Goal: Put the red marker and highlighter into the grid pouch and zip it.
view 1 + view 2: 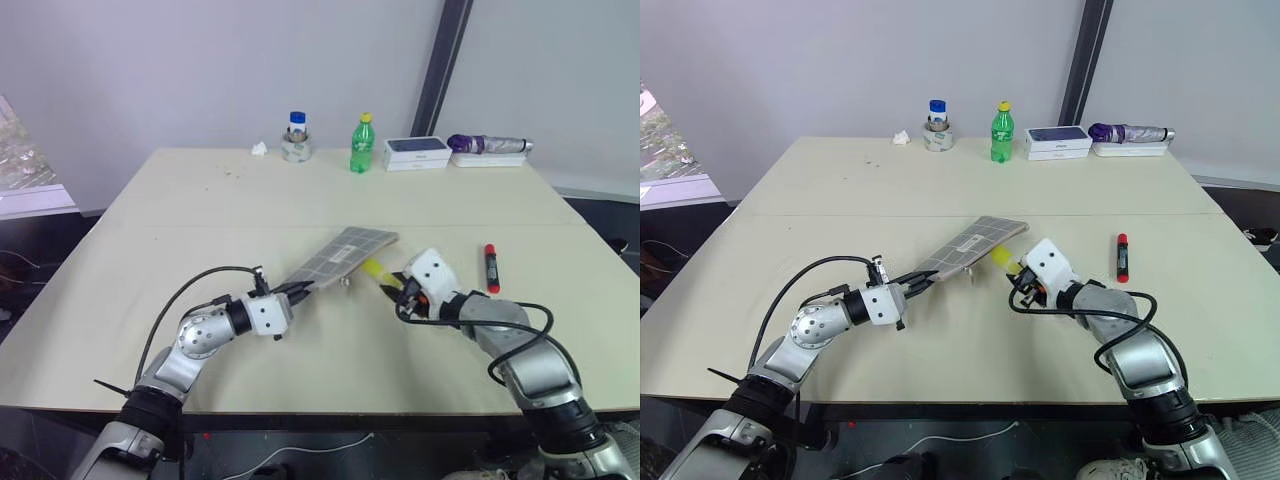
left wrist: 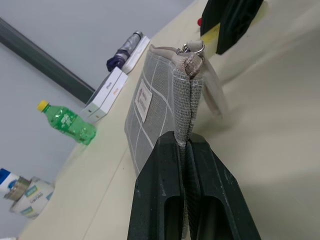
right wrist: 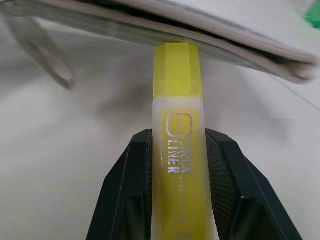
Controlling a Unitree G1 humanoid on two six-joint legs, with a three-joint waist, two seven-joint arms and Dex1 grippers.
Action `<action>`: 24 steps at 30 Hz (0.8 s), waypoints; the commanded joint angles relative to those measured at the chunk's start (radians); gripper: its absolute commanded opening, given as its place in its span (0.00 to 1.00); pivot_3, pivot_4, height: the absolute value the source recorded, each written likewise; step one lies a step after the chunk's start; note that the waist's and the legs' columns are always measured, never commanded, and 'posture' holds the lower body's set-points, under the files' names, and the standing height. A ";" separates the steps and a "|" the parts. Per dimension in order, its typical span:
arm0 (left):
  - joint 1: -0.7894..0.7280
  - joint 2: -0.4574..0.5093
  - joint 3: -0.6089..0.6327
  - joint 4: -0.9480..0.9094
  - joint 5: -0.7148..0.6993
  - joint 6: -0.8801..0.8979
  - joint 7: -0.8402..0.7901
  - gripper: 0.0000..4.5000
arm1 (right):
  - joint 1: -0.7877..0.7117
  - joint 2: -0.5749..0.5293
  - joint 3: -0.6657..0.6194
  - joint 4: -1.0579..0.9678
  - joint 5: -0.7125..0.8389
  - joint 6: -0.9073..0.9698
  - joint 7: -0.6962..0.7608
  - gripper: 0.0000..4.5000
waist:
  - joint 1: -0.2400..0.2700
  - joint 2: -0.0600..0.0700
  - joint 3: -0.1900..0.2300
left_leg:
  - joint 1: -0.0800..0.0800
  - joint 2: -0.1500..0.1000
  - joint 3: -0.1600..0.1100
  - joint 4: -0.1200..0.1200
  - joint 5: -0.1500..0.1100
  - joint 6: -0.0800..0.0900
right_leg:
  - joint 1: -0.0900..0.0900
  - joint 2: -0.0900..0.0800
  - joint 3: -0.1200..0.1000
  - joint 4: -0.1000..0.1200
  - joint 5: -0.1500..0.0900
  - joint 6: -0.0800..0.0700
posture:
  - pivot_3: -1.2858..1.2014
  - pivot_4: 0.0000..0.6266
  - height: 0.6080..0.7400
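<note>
Step in hand, by judgement: feeding the highlighter (image 3: 177, 150) into the grid pouch (image 1: 345, 252). Left gripper (image 2: 186, 150) pressed together on the pouch's near edge, holding it lifted and tilted off the table (image 1: 200, 200) w/ the opening facing across toward the right gripper (image 1: 400, 291). Right gripper pinching the highlighter by its body, cap end sticking out fwd of the fingers, tip right at the pouch's open slit — seen from the right wrist, cap touching or just under the mouth's lower lip; cannot tell if already past it. Zipper pull (image 2: 194, 48) hanging at the mouth's near end, beyond the left fingertips.

To do it well: keep the left pinch firm so the mouth doesn't sag shut; line the highlighter's long axis w/ the slit, nose it up a touch to clear the lip, then push straight in — no release until most of the body sits inside. Risk: cap catching on fabric and shoving the pouch out of the left pinch.

Red marker (image 1: 491, 267) lying on the table, beyond and outboard of the right gripper, well apart from it, not yet handled.
</note>
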 commanded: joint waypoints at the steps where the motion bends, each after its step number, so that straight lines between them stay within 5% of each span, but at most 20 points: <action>1: 0.000 -0.013 0.005 -0.069 -0.094 0.057 -0.048 0.00 | -0.034 -0.029 0.029 -0.027 -0.040 -0.057 0.030 0.20 | 0.001 0.000 0.000 | 0.000 0.000 0.000 0.000 0.000 0.000 | 0.000 0.000 0.000 0.000 0.000 0.000 | 0.52 0.24 1.00; 5: 0.005 -0.025 0.031 -0.103 -0.175 0.141 -0.085 0.00 | -0.037 -0.060 0.030 -0.006 -0.063 -0.089 0.056 0.20 | 0.001 0.000 0.000 | 0.000 0.000 0.000 0.000 0.000 0.000 | 0.000 0.000 0.000 0.000 0.000 0.000 | 0.52 0.24 1.00; 15: 0.050 0.029 0.066 -0.121 -0.286 0.191 -0.206 0.00 | 0.084 -0.116 -0.220 -0.065 0.144 -0.034 0.161 0.20 | 0.002 0.000 0.000 | 0.000 0.001 0.000 0.000 0.000 0.000 | 0.001 0.000 0.000 -0.001 0.000 0.000 | 0.52 0.24 1.00; 24: 0.045 -0.006 0.055 -0.138 -0.278 0.211 -0.221 0.00 | 0.071 -0.077 -0.177 -0.076 0.144 -0.029 0.132 0.20 | 0.001 0.000 0.000 | 0.000 0.001 0.000 0.000 0.000 0.000 | 0.001 0.000 0.000 0.000 0.000 0.000 | 0.52 0.24 1.00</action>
